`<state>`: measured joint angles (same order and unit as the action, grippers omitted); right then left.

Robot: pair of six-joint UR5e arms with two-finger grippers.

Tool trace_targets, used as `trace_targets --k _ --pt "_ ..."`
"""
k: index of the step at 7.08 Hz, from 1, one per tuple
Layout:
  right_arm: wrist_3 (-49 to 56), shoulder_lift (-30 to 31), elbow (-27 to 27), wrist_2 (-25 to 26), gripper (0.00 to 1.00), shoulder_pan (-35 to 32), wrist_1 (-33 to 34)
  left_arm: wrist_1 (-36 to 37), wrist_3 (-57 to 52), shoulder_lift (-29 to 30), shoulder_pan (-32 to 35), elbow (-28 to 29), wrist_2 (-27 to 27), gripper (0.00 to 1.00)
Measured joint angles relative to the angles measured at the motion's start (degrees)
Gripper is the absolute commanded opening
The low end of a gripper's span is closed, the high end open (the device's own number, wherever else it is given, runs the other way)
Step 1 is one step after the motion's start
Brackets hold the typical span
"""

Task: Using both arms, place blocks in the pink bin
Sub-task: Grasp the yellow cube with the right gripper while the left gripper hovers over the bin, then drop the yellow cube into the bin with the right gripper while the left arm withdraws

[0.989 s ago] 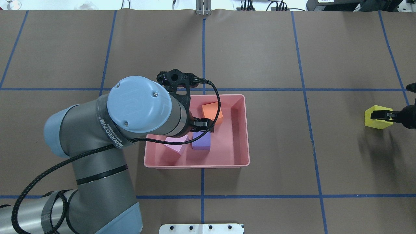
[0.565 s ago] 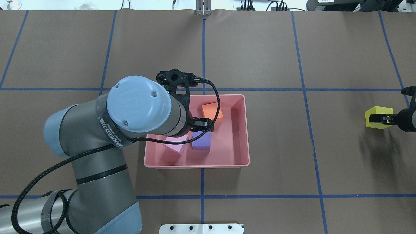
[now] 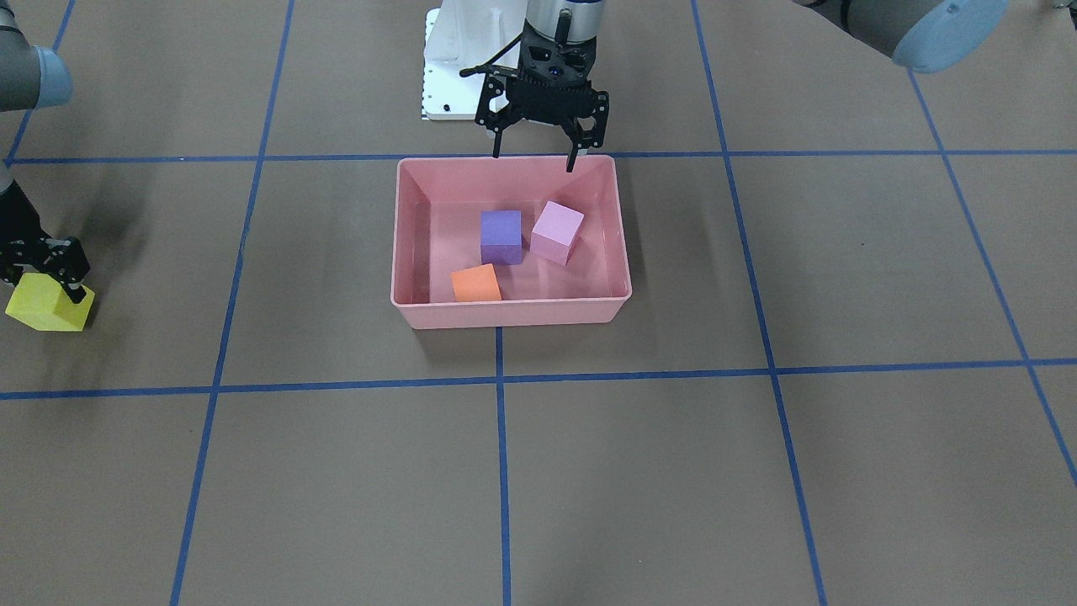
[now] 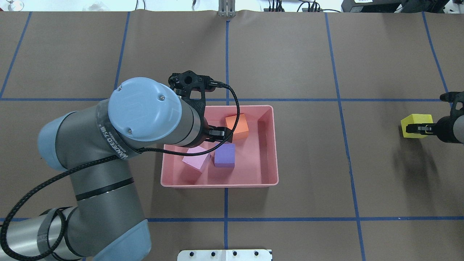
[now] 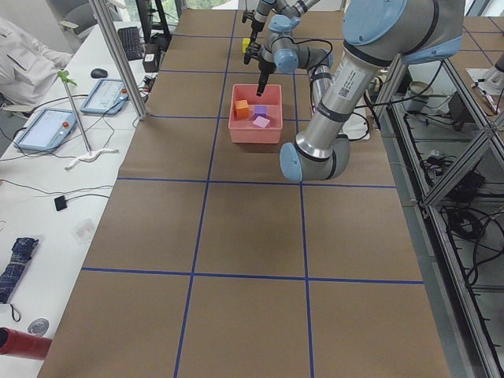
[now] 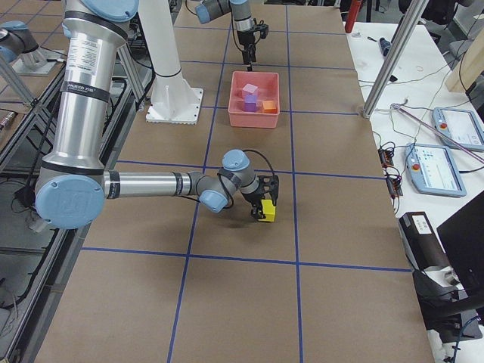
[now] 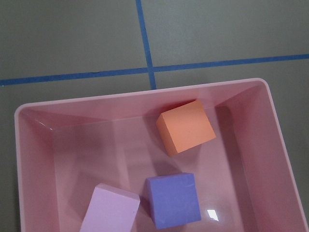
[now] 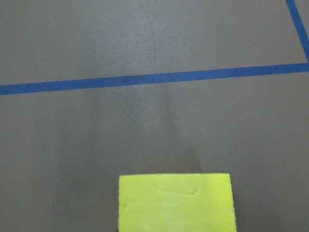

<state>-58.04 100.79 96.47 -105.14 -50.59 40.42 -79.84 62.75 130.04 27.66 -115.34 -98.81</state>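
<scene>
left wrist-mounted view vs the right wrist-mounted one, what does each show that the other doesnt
Only the left wrist-mounted view shows the pink bin, with the orange block, purple block and light pink block inside it. Only the right wrist-mounted view shows the yellow block, alone at the bottom edge with no bin in sight. Both show the brown table cover crossed by blue tape lines.

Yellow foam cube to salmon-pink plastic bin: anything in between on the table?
No objects. In the overhead view, the stretch from the yellow foam cube to the salmon-pink plastic bin is bare brown paper, crossed by one blue tape line.
</scene>
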Motion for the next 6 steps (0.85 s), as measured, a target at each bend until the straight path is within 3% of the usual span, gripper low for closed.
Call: trace_targets --k 2,3,6 --pt "0.1 -3.5 2.0 -1.1 0.0 0.0 1.1 -0.3 -13.3 -8.5 8.6 -3.8 -8.2 1.0" --pt "-0.1 -5.9 4.8 -2.4 0.0 0.0 4.7 -0.5 -21.7 -13.2 14.2 -5.1 -12.4 1.0" --pt "-4.0 -16.3 18.5 -4.4 0.0 3.0 27.8 -0.9 -44.5 -24.6 29.4 -5.0 -20.9 1.0"
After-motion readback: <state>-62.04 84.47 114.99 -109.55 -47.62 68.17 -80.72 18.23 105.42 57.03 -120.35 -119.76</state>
